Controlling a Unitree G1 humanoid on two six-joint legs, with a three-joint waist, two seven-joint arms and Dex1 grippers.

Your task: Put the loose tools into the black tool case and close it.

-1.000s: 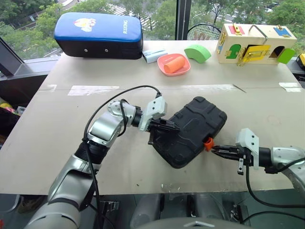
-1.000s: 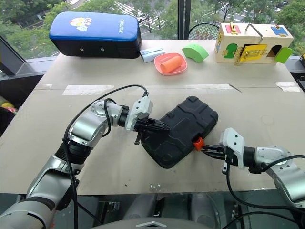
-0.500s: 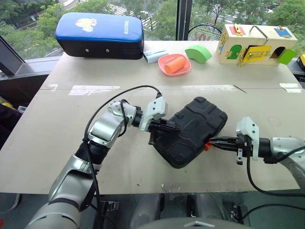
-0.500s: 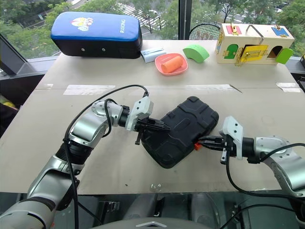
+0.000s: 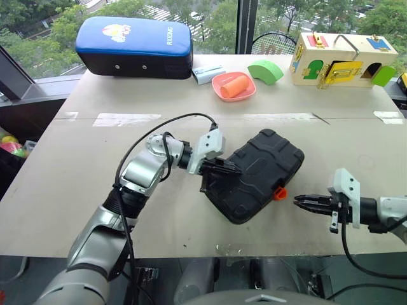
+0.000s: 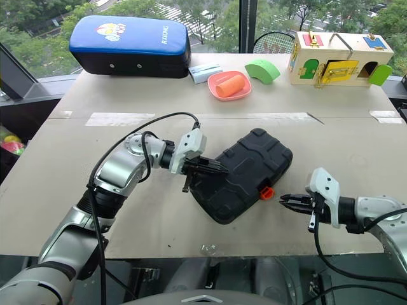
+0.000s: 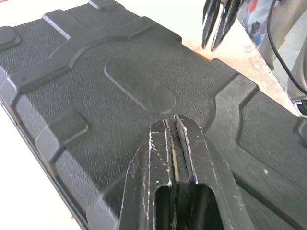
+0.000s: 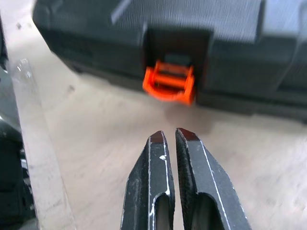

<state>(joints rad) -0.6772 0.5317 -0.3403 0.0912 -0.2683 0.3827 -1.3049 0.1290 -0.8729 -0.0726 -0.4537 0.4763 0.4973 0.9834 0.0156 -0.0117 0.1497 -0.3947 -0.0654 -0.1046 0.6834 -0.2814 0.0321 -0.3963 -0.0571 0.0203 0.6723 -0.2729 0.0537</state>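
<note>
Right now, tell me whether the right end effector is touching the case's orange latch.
Apart. The right wrist view shows bare table between the slightly open right end effector and the orange latch on the black tool case; the left eye view shows the same gap.

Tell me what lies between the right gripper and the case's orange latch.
Nothing: only bare table separates the slightly open right gripper from the latch on the black case, clearest in the right wrist view.

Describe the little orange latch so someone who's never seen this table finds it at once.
Start at the black tool case lying closed in the middle of the table. On its near right edge, facing the right gripper, sits the orange latch, the only bright spot on the dark ribbed shell.
</note>
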